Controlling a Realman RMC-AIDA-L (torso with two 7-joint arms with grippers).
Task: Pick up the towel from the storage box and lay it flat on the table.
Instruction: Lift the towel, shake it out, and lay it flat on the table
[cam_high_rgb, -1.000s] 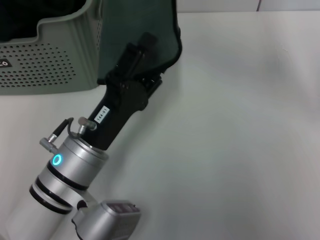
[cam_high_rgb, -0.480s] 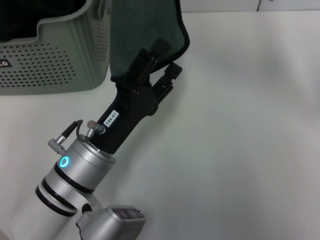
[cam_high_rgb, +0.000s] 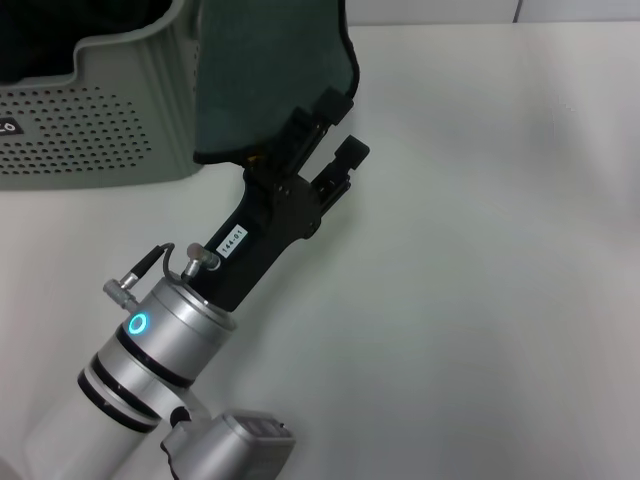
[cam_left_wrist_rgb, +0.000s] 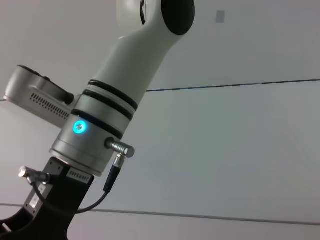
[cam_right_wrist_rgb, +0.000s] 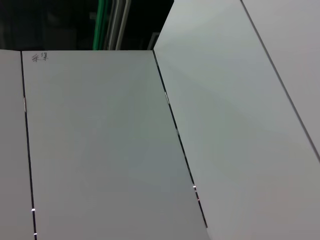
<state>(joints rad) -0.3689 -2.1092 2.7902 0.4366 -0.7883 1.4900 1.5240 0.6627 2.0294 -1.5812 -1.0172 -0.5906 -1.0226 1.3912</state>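
Towel (cam_high_rgb: 265, 80) hangs teal face out beside the storage box (cam_high_rgb: 95, 110), above the table (cam_high_rgb: 480, 250), its lower edge just behind the open left gripper (cam_high_rgb: 310, 135), probably lifted clear for spreading flat. Right gripper is out of view.

Evenly bright and diffuse overhead, soft faint shadow beside the left arm (cam_high_rgb: 200, 300) on the bench (cam_high_rgb: 480, 280), mild glare off silver housing, sharp throughout, basket interior dark.
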